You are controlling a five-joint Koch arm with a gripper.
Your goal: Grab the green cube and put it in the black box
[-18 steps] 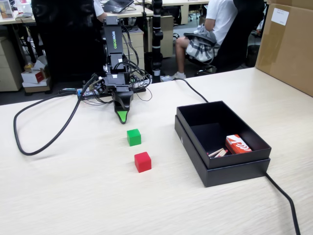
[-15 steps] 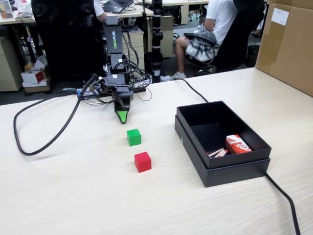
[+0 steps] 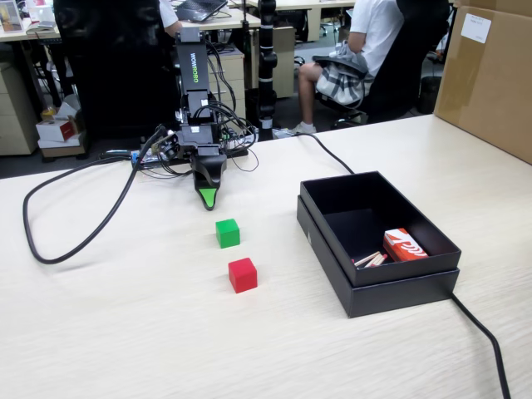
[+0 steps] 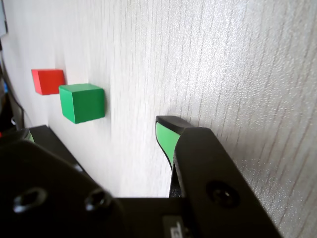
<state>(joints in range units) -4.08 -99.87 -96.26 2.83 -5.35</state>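
Observation:
The green cube (image 3: 227,233) sits on the pale wooden table, just in front of my gripper (image 3: 208,198), which points down at the table behind it with a small gap between them. In the wrist view the green cube (image 4: 81,102) lies ahead and to the left of the gripper (image 4: 96,130). The jaws stand apart with bare table between them, so the gripper is open and holds nothing. One green-padded fingertip (image 4: 166,139) shows clearly; the other is mostly hidden. The black box (image 3: 399,291) stands to the right of the cubes.
A red cube (image 3: 242,274) (image 4: 48,81) lies just in front of the green one. The black box holds a red-and-white packet (image 3: 403,245) and some sticks (image 3: 370,259). A black cable (image 3: 75,241) loops at left, another (image 3: 482,332) runs from the box. A cardboard box (image 3: 490,75) stands far right.

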